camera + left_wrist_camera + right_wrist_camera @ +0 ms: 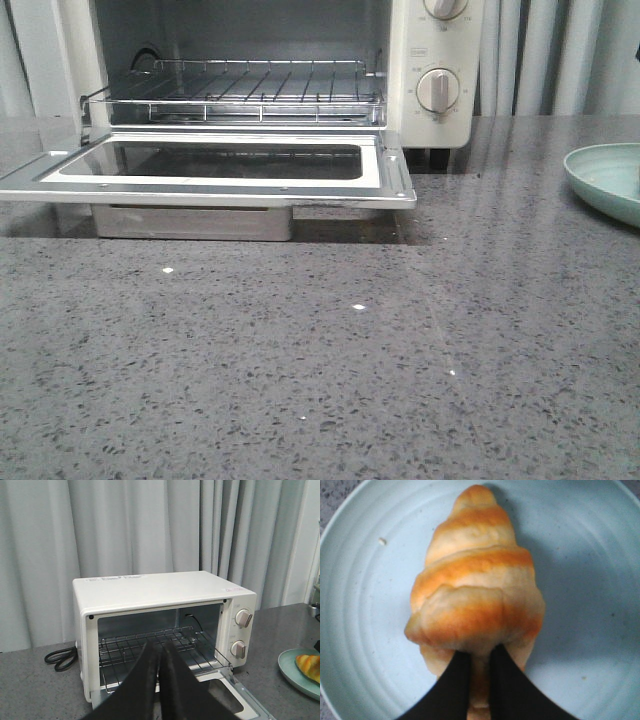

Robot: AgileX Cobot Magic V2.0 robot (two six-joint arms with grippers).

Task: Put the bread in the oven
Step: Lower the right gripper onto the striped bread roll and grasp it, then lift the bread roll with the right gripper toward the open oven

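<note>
So the oven (240, 110) is already sitting wide open, door (215, 165) dropped flat and the wire rack (235, 95) bare, so that part's sorted and nothing's in there yet. The actual job hasn't really happened: the bread (475, 595) is over on the teal plate (590, 580), well off to the right of the oven, and it needs lifting, carrying across and setting on the rack. My right pincer (481, 667) is right down over the roll, tips pinched close together at its near end, looks like they're clenched on a bit of the crust, but honestly I can't tell if it's a real grip or just touching, since the contact spot is tucked under the tips. My left pincer (159, 655) is clenched tight with nothing in it, just hanging in front of the oven mouth. Stuff I can't make out: the front view only catches a sliver of the plate (610, 180) at the edge and no bread at all, neither arm shows there, and the oven's top is cut off. From the left wrist the bread (309, 664) is half cropped too.
</note>
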